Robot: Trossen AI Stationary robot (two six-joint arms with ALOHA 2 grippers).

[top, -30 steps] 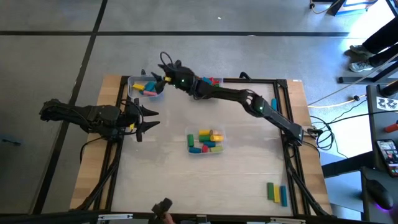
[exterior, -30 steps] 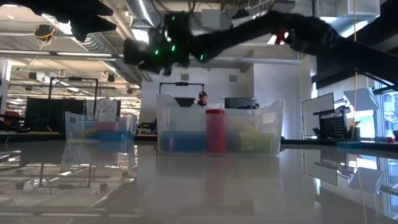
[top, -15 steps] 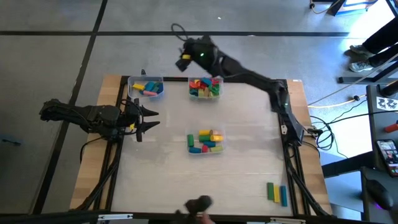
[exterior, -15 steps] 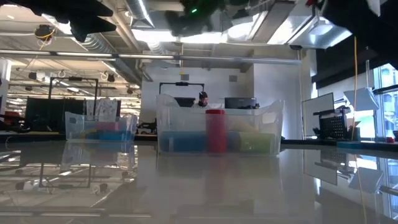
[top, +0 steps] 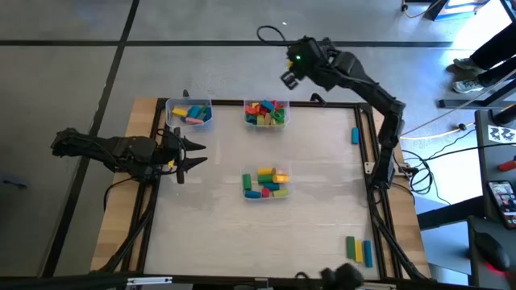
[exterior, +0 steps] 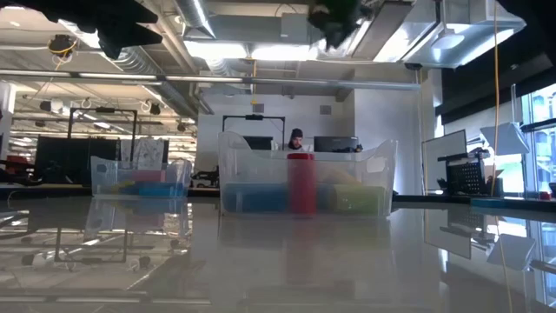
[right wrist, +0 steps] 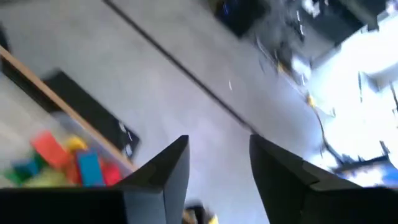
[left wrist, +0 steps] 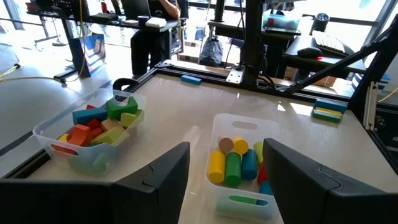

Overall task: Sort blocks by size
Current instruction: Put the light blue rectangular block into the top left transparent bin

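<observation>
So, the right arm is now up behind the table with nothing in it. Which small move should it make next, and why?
Probably the right tool should swing toward the lone blue block at the table's right edge. Its fingers hold nothing, and that block lies loose outside the three tubs. More loose blocks wait at the near right corner. The left tool waits open at the left edge.

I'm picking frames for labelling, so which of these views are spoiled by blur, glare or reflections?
Right wrist view: smeared by motion, the blocks only coloured blobs, window light blown out at one side. Low view: the glossy table mirrors the tubs; the arms overhead are dark silhouettes against ceiling lights. Left wrist view: sharp, bright windows behind. High view: evenly lit, clear.
</observation>
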